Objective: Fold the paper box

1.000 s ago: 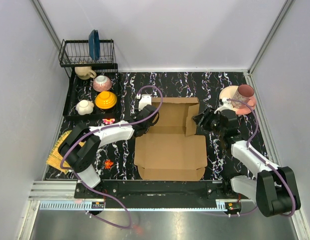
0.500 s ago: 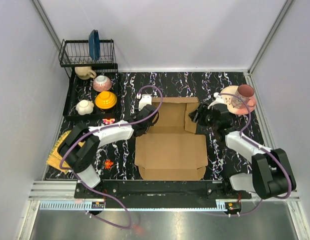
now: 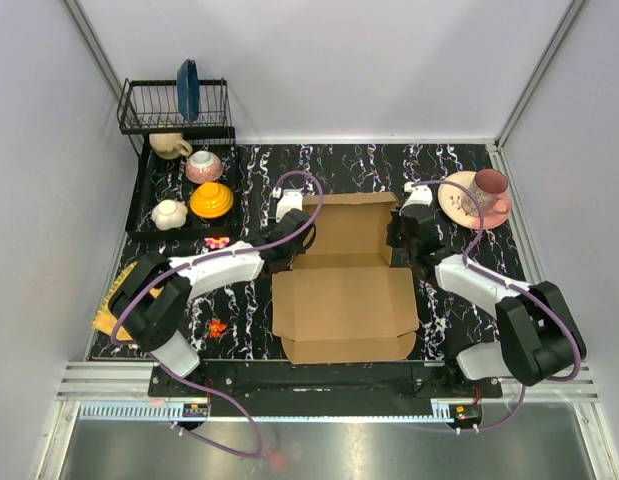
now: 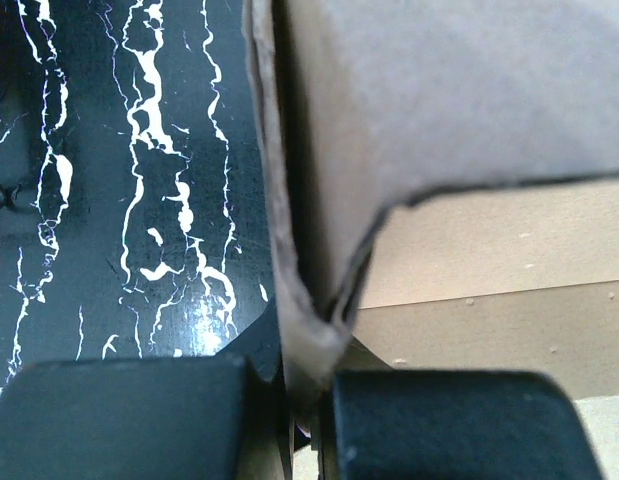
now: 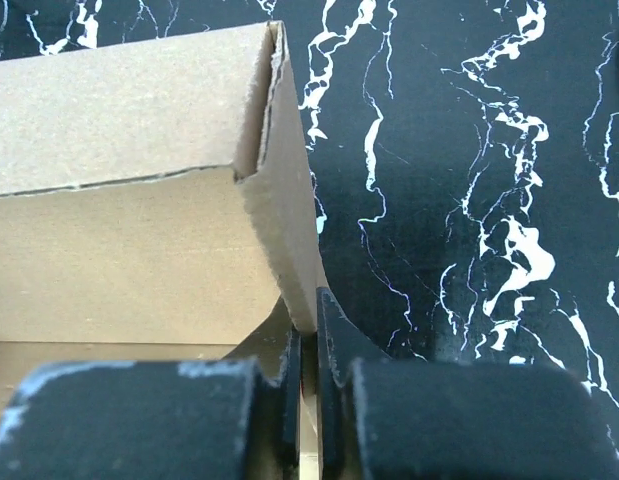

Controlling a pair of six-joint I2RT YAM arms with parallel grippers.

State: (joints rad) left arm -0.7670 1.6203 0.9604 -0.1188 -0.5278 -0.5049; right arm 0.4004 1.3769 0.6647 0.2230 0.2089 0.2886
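The paper box (image 3: 344, 290) is a brown cardboard sheet lying on the dark marbled mat, its rear part standing partly raised. My left gripper (image 3: 292, 232) is shut on the box's upright left side wall (image 4: 304, 250), pinched between the two black fingers. My right gripper (image 3: 397, 232) is shut on the upright right side wall (image 5: 289, 250), its thin edge caught between the jaws. The near panel of the box lies flat with small flaps at its corners.
A dish rack (image 3: 174, 110) with a blue plate stands at the back left; cups and an orange bowl (image 3: 210, 200) sit on a tray in front of it. A pink plate with a cup (image 3: 477, 195) sits at the back right, close behind my right arm. Small red bits (image 3: 217, 326) lie left of the box.
My right gripper moved left to the box's right side wall and closed on it; that flap now stands upright. The left gripper kept its grip and barely moved.
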